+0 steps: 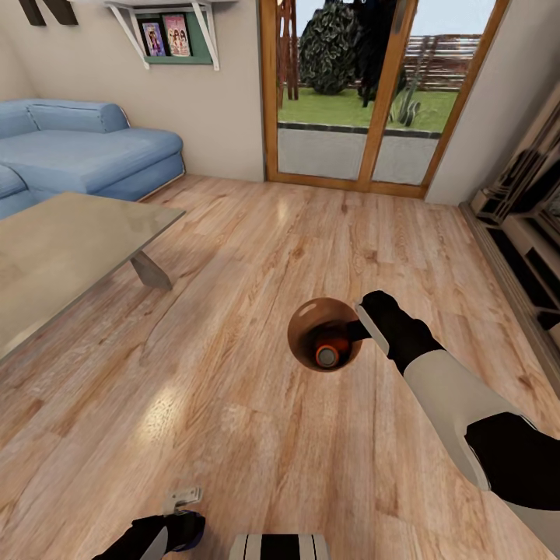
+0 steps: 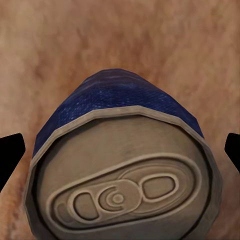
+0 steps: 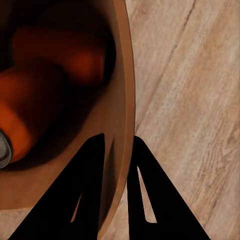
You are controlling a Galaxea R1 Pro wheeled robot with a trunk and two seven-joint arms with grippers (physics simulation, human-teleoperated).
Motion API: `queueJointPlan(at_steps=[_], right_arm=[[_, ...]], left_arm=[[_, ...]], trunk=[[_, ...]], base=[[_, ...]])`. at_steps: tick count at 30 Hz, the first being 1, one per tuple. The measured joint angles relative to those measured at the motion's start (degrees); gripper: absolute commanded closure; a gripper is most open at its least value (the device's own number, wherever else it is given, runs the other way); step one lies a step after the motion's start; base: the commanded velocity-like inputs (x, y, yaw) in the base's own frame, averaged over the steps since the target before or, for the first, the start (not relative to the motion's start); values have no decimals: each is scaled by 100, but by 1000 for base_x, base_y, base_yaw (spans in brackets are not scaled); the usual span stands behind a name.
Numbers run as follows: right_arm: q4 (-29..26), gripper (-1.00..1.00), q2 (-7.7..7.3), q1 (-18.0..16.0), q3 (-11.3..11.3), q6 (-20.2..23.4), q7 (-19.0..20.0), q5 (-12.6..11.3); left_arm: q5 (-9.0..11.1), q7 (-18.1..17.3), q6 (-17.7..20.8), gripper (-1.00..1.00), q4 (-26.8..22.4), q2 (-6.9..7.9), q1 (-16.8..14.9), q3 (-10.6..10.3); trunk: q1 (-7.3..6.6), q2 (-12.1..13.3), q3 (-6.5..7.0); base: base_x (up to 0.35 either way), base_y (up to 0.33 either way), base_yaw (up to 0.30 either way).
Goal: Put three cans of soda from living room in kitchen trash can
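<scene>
Head view shows my right gripper (image 1: 364, 325) pinching the wall of the trash can (image 1: 305, 323), a round bin with a shiny copper-brown inside, held above the wood-plank floor (image 1: 233, 404). Two orange soda cans (image 1: 330, 348) lie inside it, one grey metal top facing up. My right fingers (image 3: 90, 195) straddle the thin rim, one inside, one outside. My left gripper (image 1: 180, 519) sits low near my base, its fingers (image 2: 10, 152) open on either side of the blue soda can (image 2: 125, 165) with its dull ribbed lid. A glass coffee table (image 1: 70, 249) and blue sofa (image 1: 85, 148) stand at the left.

White forearm shell with black wrist, black right hand (image 1: 364, 317), black wedge fingers (image 3: 90, 200)
</scene>
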Motion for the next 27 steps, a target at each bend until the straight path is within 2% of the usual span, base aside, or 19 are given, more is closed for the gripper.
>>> queueJointPlan(at_steps=[5, 6, 24, 27], right_arm=[[-2, 100, 1, 0, 0, 0, 0, -2], [-2, 100, 1, 0, 0, 0, 0, -1], [-3, 100, 1, 8, 0, 0, 1, -12], [-5, 100, 1, 6, -1, -1, 3, -24]], left_arm=[[9, -3, -3, -100, 1, 0, 0, 0], [12, -3, -3, 100, 1, 0, 0, 0], [27, -57, 13, 100, -4, 9, -7, -2], [23, -51, 13, 100, 2, 9, -4, 0]], trunk=[[0, 0, 0], [0, 0, 0], [0, 0, 1], [-9, 3, 66]], base=[[0, 0, 0], [0, 0, 0], [-33, 0, 0], [-20, 0, 0]])
